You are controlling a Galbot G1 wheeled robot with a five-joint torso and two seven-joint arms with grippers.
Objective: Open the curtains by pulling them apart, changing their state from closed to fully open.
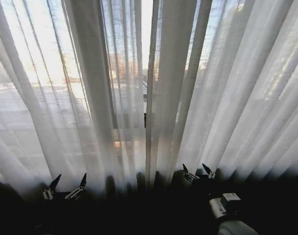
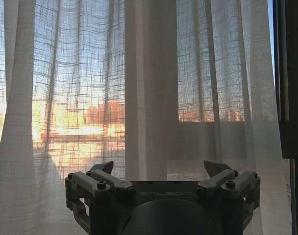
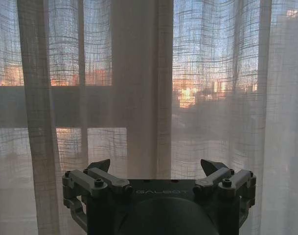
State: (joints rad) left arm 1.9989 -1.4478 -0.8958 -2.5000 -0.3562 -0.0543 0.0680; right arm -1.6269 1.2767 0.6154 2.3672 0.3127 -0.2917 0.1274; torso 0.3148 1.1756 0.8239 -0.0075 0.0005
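Two sheer white curtains hang closed across the window. The left panel (image 1: 51,107) and the right panel (image 1: 237,103) meet at a narrow seam near the middle of the head view. My left gripper (image 1: 65,186) is low in front of the left panel, open and holding nothing. My right gripper (image 1: 198,172) is open in front of the right panel, just right of the seam. In the left wrist view the left gripper (image 2: 161,169) faces the pleated curtain fabric (image 2: 149,88), apart from it. In the right wrist view the right gripper (image 3: 156,166) faces a thick curtain fold (image 3: 139,83) the same way.
A dark window frame bar (image 2: 290,93) stands past the curtain's edge in the left wrist view. Behind the fabric a horizontal window rail (image 3: 36,112) shows through. My right arm's wrist (image 1: 226,205) sits low in the head view.
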